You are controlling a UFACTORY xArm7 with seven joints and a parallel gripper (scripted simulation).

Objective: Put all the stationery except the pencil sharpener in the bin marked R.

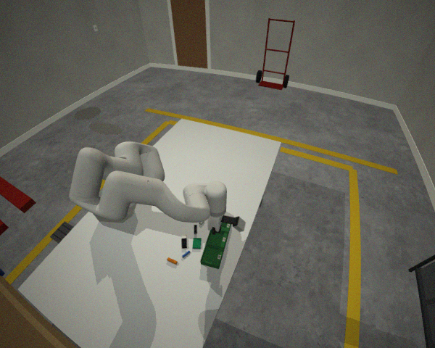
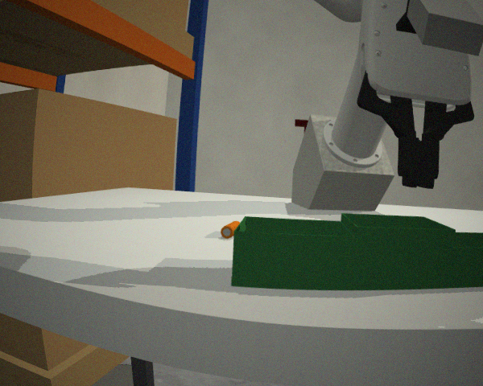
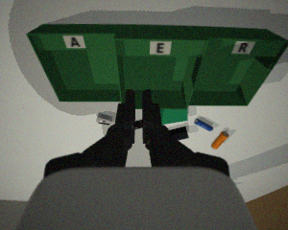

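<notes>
3 green bins (image 3: 158, 91) read A, E, R; the tool (image 3: 138, 98) is slightly open, gripping nothing.

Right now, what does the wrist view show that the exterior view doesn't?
Only the wrist view shows the bin labels A, E and R, plus a blue item and a grey-white item on the table. Only the exterior view shows the arm's base and the blue shelf post. Both show the slightly open, empty hand, green bins and orange item.
</notes>
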